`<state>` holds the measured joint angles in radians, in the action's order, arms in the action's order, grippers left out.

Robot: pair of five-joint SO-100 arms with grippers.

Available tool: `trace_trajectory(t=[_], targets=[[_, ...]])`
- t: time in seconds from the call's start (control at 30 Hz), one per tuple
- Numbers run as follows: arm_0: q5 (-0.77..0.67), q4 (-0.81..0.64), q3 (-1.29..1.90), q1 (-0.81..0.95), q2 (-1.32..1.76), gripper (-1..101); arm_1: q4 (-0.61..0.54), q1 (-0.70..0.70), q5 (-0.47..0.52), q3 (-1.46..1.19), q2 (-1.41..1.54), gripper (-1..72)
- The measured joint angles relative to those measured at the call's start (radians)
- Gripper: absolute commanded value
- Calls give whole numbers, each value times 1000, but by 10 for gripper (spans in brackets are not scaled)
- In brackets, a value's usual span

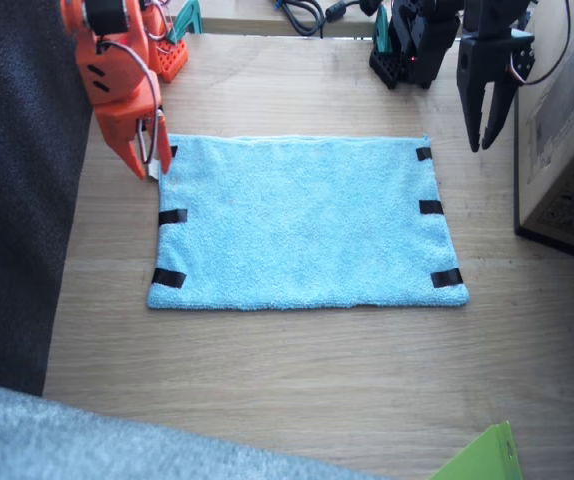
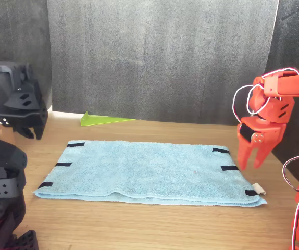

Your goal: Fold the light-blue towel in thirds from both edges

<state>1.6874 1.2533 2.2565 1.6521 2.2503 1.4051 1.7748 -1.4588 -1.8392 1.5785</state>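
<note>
We see the rectangular sky-blue terry towel [image 1: 302, 222] flat on the wooden worktop [image 1: 297, 370], no fold made. Orange right hand [image 2: 253, 156] hangs apart over one taped edge; black left hand [image 1: 488, 124] apart beside the other.

No word, number or brand can be read anywhere in either view. The cardboard box [image 1: 565, 130] just beside the left gripper [image 1: 488, 138] carries dark printed marks on its side, too blurred to make out. The small white tag [image 2: 259, 189] at the towel [image 1: 302, 222] corner below the right gripper [image 2: 253, 159] shows no legible print.
</note>
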Motion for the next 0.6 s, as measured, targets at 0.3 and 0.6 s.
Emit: trace_trajectory(t=[0.3,0.6], targets=[[-2,0,35,-26,12,91,-6,17,26,46,-40,241],[18,17,52,-20,37,87,-71,15,40,46,-186,256]])
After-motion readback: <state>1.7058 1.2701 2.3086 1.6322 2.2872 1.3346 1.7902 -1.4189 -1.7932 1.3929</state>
